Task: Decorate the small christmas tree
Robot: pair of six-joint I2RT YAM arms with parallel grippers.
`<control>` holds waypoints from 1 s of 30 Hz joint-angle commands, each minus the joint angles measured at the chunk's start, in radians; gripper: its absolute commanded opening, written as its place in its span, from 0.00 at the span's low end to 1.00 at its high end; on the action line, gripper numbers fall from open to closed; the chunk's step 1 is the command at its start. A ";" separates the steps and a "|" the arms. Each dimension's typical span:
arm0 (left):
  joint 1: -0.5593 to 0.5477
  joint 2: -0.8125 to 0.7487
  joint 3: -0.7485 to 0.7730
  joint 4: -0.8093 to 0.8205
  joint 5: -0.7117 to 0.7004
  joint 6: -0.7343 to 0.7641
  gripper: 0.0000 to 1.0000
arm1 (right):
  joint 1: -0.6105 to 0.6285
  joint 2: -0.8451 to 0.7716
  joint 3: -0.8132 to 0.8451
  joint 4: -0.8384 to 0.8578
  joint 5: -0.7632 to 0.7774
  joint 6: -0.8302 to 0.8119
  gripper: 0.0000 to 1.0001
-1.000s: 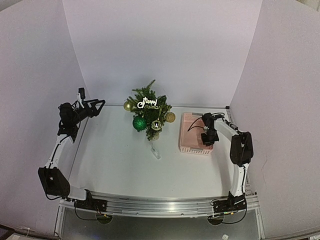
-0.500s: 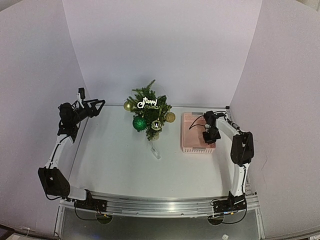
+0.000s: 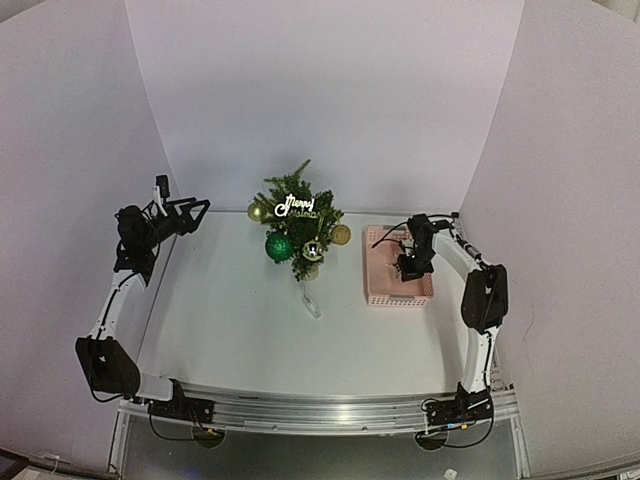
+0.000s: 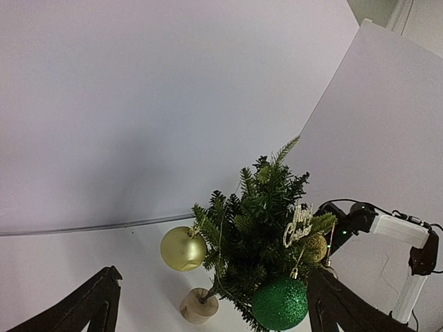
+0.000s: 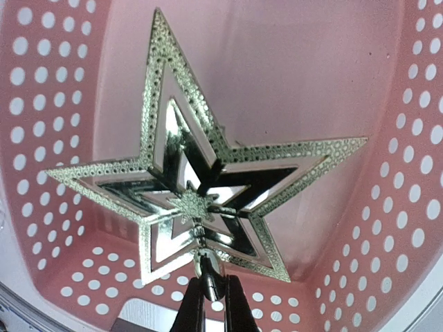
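Observation:
The small christmas tree [image 3: 297, 226] stands at the back middle of the table, hung with a gold ball [image 3: 257, 212], a green glitter ball [image 3: 279, 247], a silver "Merry Christmas" sign [image 3: 297, 208] and another gold ball [image 3: 341, 235]. My left gripper [image 3: 196, 212] hovers open to the tree's left, level with it and well apart. In the left wrist view the tree [image 4: 266, 207] stands beyond the gripper [image 4: 213, 275], framed by its spread fingers. My right gripper [image 5: 211, 294] is shut on the stem of a silver star [image 5: 201, 166], inside the pink basket [image 5: 41, 104].
The pink basket [image 3: 375, 288] sits right of the tree, with my right arm [image 3: 482, 290] bent over it. A small pale scrap [image 3: 311, 304] lies on the table in front of the tree. White walls close in the left, back and right sides.
My right gripper has shifted back and a little left over the basket, and the basket has slid slightly right. The left arm and tree are unmoved.

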 commanded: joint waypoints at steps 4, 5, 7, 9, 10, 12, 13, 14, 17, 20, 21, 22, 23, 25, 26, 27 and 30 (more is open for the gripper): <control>-0.010 -0.040 0.068 0.029 0.033 0.000 0.90 | 0.069 -0.239 0.133 0.097 0.124 0.101 0.00; -0.019 -0.038 0.085 0.007 0.034 0.010 0.90 | 0.092 -0.261 0.151 0.108 0.174 0.113 0.00; -0.053 -0.036 0.124 -0.050 0.039 0.040 0.89 | 0.150 -0.297 0.204 0.133 0.253 0.123 0.00; -0.094 -0.031 0.168 -0.109 0.050 0.069 0.89 | 0.220 -0.314 0.267 0.160 0.333 0.125 0.00; -0.114 -0.028 0.191 -0.141 0.053 0.084 0.89 | 0.256 -0.319 0.297 0.170 0.367 0.125 0.00; -0.160 -0.019 0.248 -0.219 0.055 0.129 0.89 | 0.327 -0.332 0.347 0.211 0.425 0.119 0.00; -0.184 -0.014 0.271 -0.252 0.057 0.145 0.89 | 0.366 -0.342 0.359 0.247 0.453 0.116 0.00; -0.206 -0.011 0.288 -0.272 0.061 0.151 0.89 | 0.404 -0.355 0.353 0.297 0.474 0.114 0.00; -0.276 0.008 0.344 -0.327 0.058 0.184 0.89 | 0.507 -0.383 0.313 0.466 0.505 0.105 0.00; -0.364 0.025 0.393 -0.392 0.007 0.275 0.89 | 0.610 -0.372 0.288 0.625 0.525 0.090 0.00; -0.398 0.032 0.412 -0.417 -0.014 0.310 0.89 | 0.636 -0.361 0.288 0.663 0.529 0.085 0.00; -0.426 0.039 0.429 -0.436 -0.033 0.335 0.89 | 0.669 -0.344 0.293 0.696 0.536 0.077 0.00; -0.449 0.046 0.445 -0.446 -0.044 0.349 0.89 | 0.694 -0.324 0.308 0.717 0.552 0.061 0.00; -0.483 0.057 0.470 -0.458 -0.051 0.377 0.90 | 0.741 -0.280 0.345 0.738 0.581 0.027 0.00; -0.507 0.061 0.483 -0.473 -0.060 0.411 0.90 | 0.760 -0.261 0.358 0.745 0.586 0.014 0.00; -0.526 0.064 0.492 -0.485 -0.072 0.439 0.90 | 0.772 -0.246 0.375 0.750 0.587 0.009 0.00; -0.557 0.068 0.498 -0.479 -0.085 0.473 0.90 | 0.798 -0.217 0.399 0.757 0.578 0.014 0.00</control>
